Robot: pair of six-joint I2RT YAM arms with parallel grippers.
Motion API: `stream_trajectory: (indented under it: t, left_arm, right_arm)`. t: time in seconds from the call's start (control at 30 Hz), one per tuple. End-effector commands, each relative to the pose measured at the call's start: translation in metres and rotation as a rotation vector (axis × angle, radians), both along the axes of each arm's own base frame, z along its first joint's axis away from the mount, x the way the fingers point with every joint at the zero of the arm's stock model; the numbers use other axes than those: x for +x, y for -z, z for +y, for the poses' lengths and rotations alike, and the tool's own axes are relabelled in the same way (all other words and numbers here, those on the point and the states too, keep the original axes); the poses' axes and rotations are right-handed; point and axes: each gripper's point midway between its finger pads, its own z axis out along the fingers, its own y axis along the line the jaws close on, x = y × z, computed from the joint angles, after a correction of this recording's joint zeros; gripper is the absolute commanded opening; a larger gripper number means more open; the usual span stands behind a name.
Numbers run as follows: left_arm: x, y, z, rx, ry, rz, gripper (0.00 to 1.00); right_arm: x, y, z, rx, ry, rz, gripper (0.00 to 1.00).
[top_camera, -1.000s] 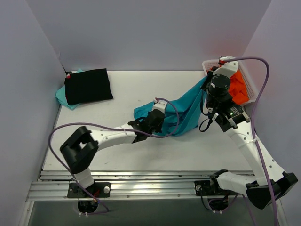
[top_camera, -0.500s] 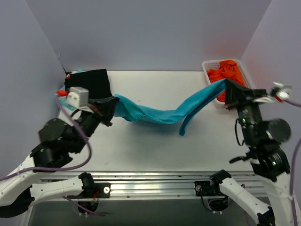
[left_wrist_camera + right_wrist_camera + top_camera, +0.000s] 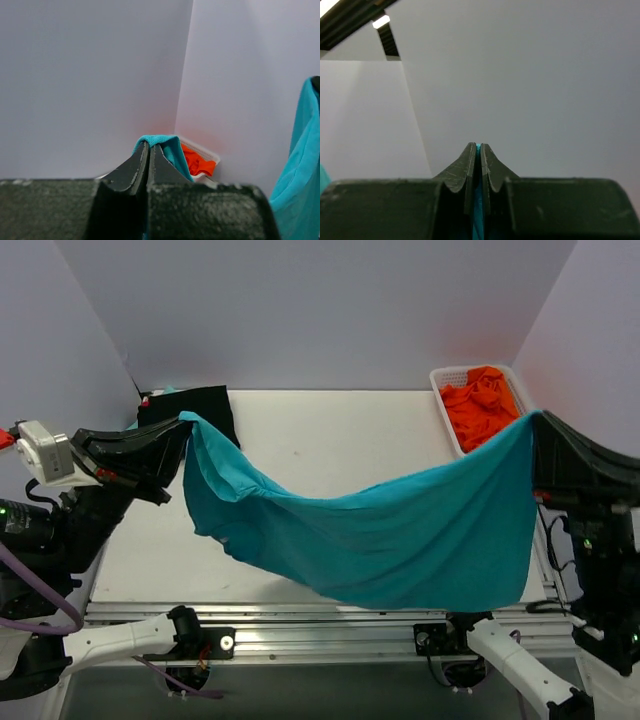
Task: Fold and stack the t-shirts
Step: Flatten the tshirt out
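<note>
A teal t-shirt [image 3: 400, 530] hangs spread in the air between my two grippers, sagging in the middle above the table. My left gripper [image 3: 183, 426] is shut on its left corner, high at the left; the cloth shows over the fingertips in the left wrist view [image 3: 167, 145]. My right gripper [image 3: 535, 422] is shut on the right corner, high at the right; a thin teal edge sits between the jaws in the right wrist view [image 3: 478, 150]. A folded black t-shirt [image 3: 210, 400] lies on a teal one at the back left. Orange t-shirts [image 3: 480, 405] fill the basket.
A white mesh basket [image 3: 445, 375] stands at the back right corner of the table [image 3: 330, 430]; it also shows in the left wrist view [image 3: 207, 155]. Grey walls close in the back and both sides. The aluminium rail [image 3: 320, 625] runs along the near edge.
Both grippers have risen and moved apart toward the camera with the teal shirt. The shirt has gone from a twisted band to a wide hanging sheet.
</note>
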Motion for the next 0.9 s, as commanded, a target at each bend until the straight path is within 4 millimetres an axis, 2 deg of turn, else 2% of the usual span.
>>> stream_trajectory:
  t: [0.0, 0.03, 0.1, 0.13, 0.17, 0.2, 0.23, 0.3, 0.33, 0.37, 0.4, 0.43, 0.47, 0.5, 0.53, 0.57, 0.6, 0.63, 0.67, 0.7, 0.73, 0.77, 0.8, 0.83, 0.87]
  left_arm:
    - [0.010, -0.011, -0.002, 0.024, -0.067, -0.039, 0.02]
    - [0.016, -0.009, -0.004, 0.043, -0.099, -0.040, 0.02]
    - [0.032, -0.002, -0.003, 0.045, -0.191, -0.012, 0.02]
    - [0.042, 0.006, -0.012, 0.089, -0.232, -0.007, 0.02]
    - [0.048, 0.008, -0.014, 0.087, -0.263, -0.002, 0.02]
    - [0.059, 0.021, -0.019, 0.112, -0.308, 0.021, 0.02]
    - [0.070, 0.031, -0.029, 0.138, -0.333, 0.034, 0.02]
    - [0.101, 0.050, -0.025, 0.160, -0.414, 0.078, 0.02]
    - [0.118, 0.074, -0.046, 0.164, -0.346, 0.125, 0.02]
    - [0.135, 0.089, -0.048, 0.163, -0.339, 0.158, 0.02]
    - [0.171, 0.113, -0.033, 0.167, -0.404, 0.213, 0.02]
    - [0.190, 0.151, -0.044, 0.177, -0.353, 0.286, 0.02]
    - [0.208, 0.159, -0.044, 0.148, -0.349, 0.287, 0.02]
    - [0.234, 0.180, -0.027, 0.148, -0.393, 0.320, 0.02]
    - [0.265, 0.223, -0.032, 0.165, -0.391, 0.405, 0.02]
    - [0.281, 0.242, -0.038, 0.163, -0.342, 0.426, 0.02]
    - [0.312, 0.292, -0.041, 0.201, -0.337, 0.513, 0.02]
    - [0.335, 0.314, -0.026, 0.179, -0.358, 0.559, 0.02]
    - [0.354, 0.317, -0.026, 0.164, -0.342, 0.566, 0.02]
    - [0.370, 0.334, -0.027, 0.170, -0.327, 0.605, 0.02]
    - [0.396, 0.383, -0.019, 0.178, -0.335, 0.707, 0.02]
    - [0.414, 0.369, -0.025, 0.157, -0.297, 0.680, 0.02]
    - [0.433, 0.411, -0.025, 0.169, -0.290, 0.748, 0.02]
    - [0.446, 0.421, -0.018, 0.165, -0.296, 0.776, 0.02]
    - [0.473, 0.425, -0.021, 0.165, -0.291, 0.769, 0.02]
  right_arm:
    - [0.087, 0.026, 0.009, -0.003, 0.127, 0.223, 0.00]
    - [0.108, 0.034, 0.011, 0.005, 0.159, 0.270, 0.00]
    - [0.128, 0.045, 0.012, 0.005, 0.192, 0.319, 0.00]
    - [0.150, 0.060, 0.018, -0.011, 0.214, 0.372, 0.00]
    - [0.162, 0.069, 0.015, -0.008, 0.255, 0.404, 0.00]
    - [0.175, 0.079, 0.016, -0.015, 0.284, 0.432, 0.00]
    - [0.198, 0.100, 0.022, -0.041, 0.309, 0.490, 0.00]
    - [0.223, 0.129, 0.023, -0.055, 0.367, 0.559, 0.00]
    - [0.240, 0.151, 0.028, -0.082, 0.388, 0.605, 0.00]
    - [0.251, 0.173, 0.029, -0.101, 0.408, 0.647, 0.00]
    - [0.260, 0.186, 0.027, -0.093, 0.444, 0.666, 0.00]
    - [0.275, 0.210, 0.029, -0.118, 0.463, 0.709, 0.00]
    - [0.283, 0.224, 0.030, -0.129, 0.475, 0.730, 0.00]
    - [0.293, 0.244, 0.027, -0.138, 0.503, 0.757, 0.00]
    - [0.313, 0.277, 0.025, -0.166, 0.530, 0.822, 0.00]
    - [0.323, 0.295, 0.022, -0.180, 0.547, 0.855, 0.00]
    - [0.336, 0.309, 0.019, -0.174, 0.567, 0.869, 0.00]
    - [0.356, 0.348, 0.020, -0.207, 0.580, 0.940, 0.00]
    - [0.368, 0.365, 0.013, -0.204, 0.600, 0.970, 0.00]
    - [0.381, 0.379, 0.012, -0.202, 0.609, 0.985, 0.00]
    - [0.403, 0.407, 0.015, -0.215, 0.618, 1.031, 0.00]
    - [0.414, 0.416, 0.014, -0.214, 0.630, 1.045, 0.00]
    - [0.428, 0.453, 0.014, -0.247, 0.650, 1.107, 0.00]
    - [0.447, 0.440, 0.015, -0.223, 0.670, 1.077, 0.00]
    - [0.458, 0.474, 0.013, -0.255, 0.697, 1.128, 0.00]
